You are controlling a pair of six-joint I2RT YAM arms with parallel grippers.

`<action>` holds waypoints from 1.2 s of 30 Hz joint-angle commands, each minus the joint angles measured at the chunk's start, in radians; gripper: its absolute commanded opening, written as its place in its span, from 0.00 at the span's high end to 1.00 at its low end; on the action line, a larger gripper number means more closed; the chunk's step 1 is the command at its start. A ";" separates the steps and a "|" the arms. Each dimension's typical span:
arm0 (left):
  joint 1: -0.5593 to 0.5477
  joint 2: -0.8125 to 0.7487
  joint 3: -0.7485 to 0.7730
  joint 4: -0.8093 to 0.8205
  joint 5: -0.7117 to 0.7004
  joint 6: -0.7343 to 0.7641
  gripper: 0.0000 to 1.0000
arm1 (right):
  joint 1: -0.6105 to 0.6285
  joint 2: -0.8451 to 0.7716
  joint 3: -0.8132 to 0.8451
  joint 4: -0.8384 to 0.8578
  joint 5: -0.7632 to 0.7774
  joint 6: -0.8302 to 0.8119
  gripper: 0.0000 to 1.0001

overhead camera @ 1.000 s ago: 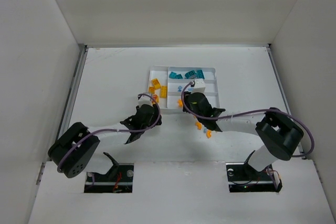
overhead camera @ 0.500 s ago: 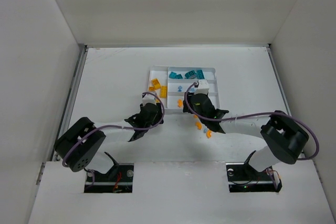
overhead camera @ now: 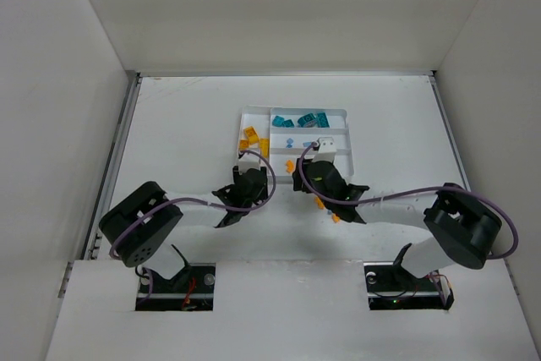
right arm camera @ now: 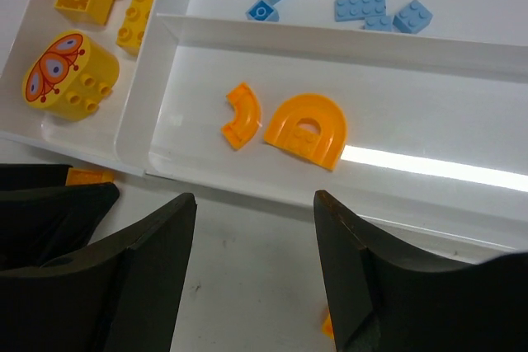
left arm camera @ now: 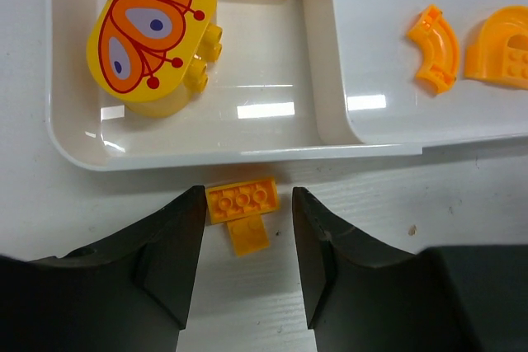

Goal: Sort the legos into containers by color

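My left gripper (left arm camera: 247, 195) is open, with its jaws on either side of a yellow-orange lego (left arm camera: 241, 224) that lies on the table just outside the white tray's near wall (left arm camera: 247, 152). In the top view this gripper (overhead camera: 251, 177) is at the tray's near left corner. My right gripper (right arm camera: 253, 199) is open and empty over the table beside the tray (overhead camera: 347, 137). The tray holds teal legos (overhead camera: 304, 120), light blue legos (right arm camera: 371, 10), two orange curved pieces (right arm camera: 307, 129) and yellow pieces, one a round butterfly block (left arm camera: 153, 35).
Loose orange legos (overhead camera: 321, 203) lie on the table under the right arm, with another (overhead camera: 290, 166) between my left gripper's jaws. One orange bit (right arm camera: 327, 323) shows by my right finger. White walls enclose the table on three sides.
My left gripper has moved right, up to the tray's near edge and around the yellow-orange lego. My right gripper has drawn back a little from the tray toward the near side.
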 commanded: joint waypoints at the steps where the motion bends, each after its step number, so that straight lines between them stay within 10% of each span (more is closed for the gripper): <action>1: -0.007 0.029 0.023 -0.012 -0.049 0.011 0.56 | 0.022 -0.023 -0.011 0.057 0.029 0.039 0.35; 15: -0.056 -0.035 -0.010 -0.024 -0.066 -0.011 0.83 | 0.053 -0.092 -0.072 0.062 0.046 0.067 0.36; 24: -0.076 -0.251 0.042 -0.119 -0.051 0.002 0.83 | 0.067 -0.136 -0.126 0.026 0.058 0.102 0.60; 36: -0.056 -0.141 0.203 -0.067 0.058 0.003 0.83 | 0.070 -0.057 -0.121 -0.026 0.146 0.148 0.46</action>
